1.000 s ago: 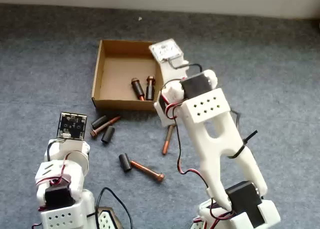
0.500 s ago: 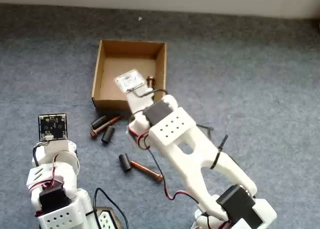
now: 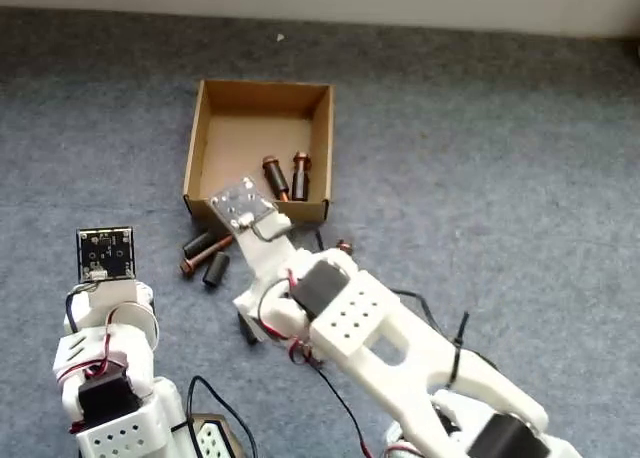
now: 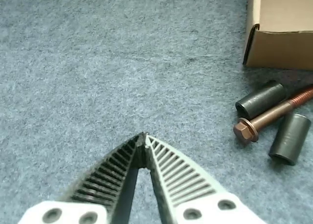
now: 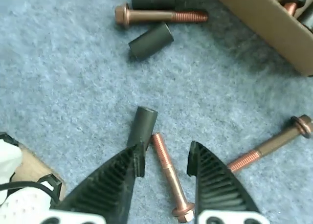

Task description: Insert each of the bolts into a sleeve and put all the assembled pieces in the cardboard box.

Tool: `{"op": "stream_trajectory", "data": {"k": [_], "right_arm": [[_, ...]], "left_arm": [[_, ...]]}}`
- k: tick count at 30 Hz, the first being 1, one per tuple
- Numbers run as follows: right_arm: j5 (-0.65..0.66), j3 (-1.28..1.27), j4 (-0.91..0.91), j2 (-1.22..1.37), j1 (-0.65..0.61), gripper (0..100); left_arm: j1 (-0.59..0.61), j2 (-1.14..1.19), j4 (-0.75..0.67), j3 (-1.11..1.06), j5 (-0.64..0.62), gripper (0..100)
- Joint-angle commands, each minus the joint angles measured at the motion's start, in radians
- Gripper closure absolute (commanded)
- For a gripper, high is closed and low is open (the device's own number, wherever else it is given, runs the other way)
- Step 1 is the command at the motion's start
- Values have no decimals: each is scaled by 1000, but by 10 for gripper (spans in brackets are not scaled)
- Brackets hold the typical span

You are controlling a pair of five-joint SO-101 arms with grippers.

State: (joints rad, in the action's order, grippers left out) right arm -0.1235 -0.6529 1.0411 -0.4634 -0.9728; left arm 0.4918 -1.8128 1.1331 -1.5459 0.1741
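Inside the cardboard box lie two assembled pieces (bolts already sleeved), while three loose bolts and three sleeves wait unjoined on the carpet, the right gripper partly open over one bolt, the left gripper closed and empty.

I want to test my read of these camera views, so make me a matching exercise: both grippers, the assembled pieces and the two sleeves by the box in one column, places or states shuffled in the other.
Column one:
1. left gripper
2. right gripper
3. assembled pieces
4. two sleeves

Column two:
A. in the cardboard box
B. open, astride a bolt
C. on the carpet, flanking another bolt
D. shut, over bare carpet

Pairs: 1-D, 2-B, 3-A, 4-C
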Motion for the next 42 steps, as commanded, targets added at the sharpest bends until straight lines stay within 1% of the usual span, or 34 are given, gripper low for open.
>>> {"op": "stream_trajectory", "data": {"k": [1,7,9,13,31,33,37,42], "right_arm": [[-9,-64,-101,-61,-12,871],[-17,-85,-180,79,-84,871],[-58,-85,-197,128,-102,871],[-78,-53,-228,208,-107,871],[-80,107,-229,507,-111,873],[-75,119,-229,536,-111,899],[-69,145,-228,555,-107,996],[-9,148,-225,552,-105,992]], "left_arm": [[8,-4,-21,44,-11,989],[8,-4,-21,42,-11,989],[8,-4,-23,42,-11,989],[8,-4,-43,35,-11,989],[7,-4,-43,35,-11,989],[7,-4,-43,35,-11,989],[7,-4,-43,35,-11,989],[7,-4,-43,35,-11,989]]}}
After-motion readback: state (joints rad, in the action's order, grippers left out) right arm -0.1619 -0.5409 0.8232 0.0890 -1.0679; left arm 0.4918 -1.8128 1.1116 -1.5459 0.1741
